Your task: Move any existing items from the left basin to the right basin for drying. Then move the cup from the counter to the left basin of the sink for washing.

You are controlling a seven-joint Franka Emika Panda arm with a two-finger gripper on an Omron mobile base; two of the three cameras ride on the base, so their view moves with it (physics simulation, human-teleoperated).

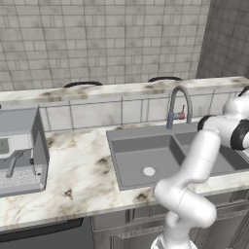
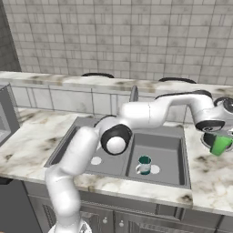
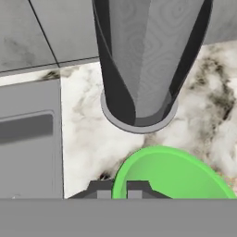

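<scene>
Green cup point(image 3: 172, 173) pinched at its rim by my gripper point(image 3: 119, 189), out over the counter point(image 3: 92, 134) right of the sink point(image 2: 175, 132).

Fingertips point(image 3: 103, 188) sit close together on the cup's near rim, so my hold is narrow. From the right base view the cup point(image 2: 220, 145) hangs tilted under my hand, its long axis leaning and its mouth turned up toward my hand. Just past it a grey cylinder point(image 3: 146, 60) stands upright on the marble. Farther left, the teal-green cup point(image 2: 144, 164) stands upright in the right basin point(image 2: 173, 150), mouth up, beside the pale drain; the left basin point(image 2: 77, 145) lies beyond that.
</scene>
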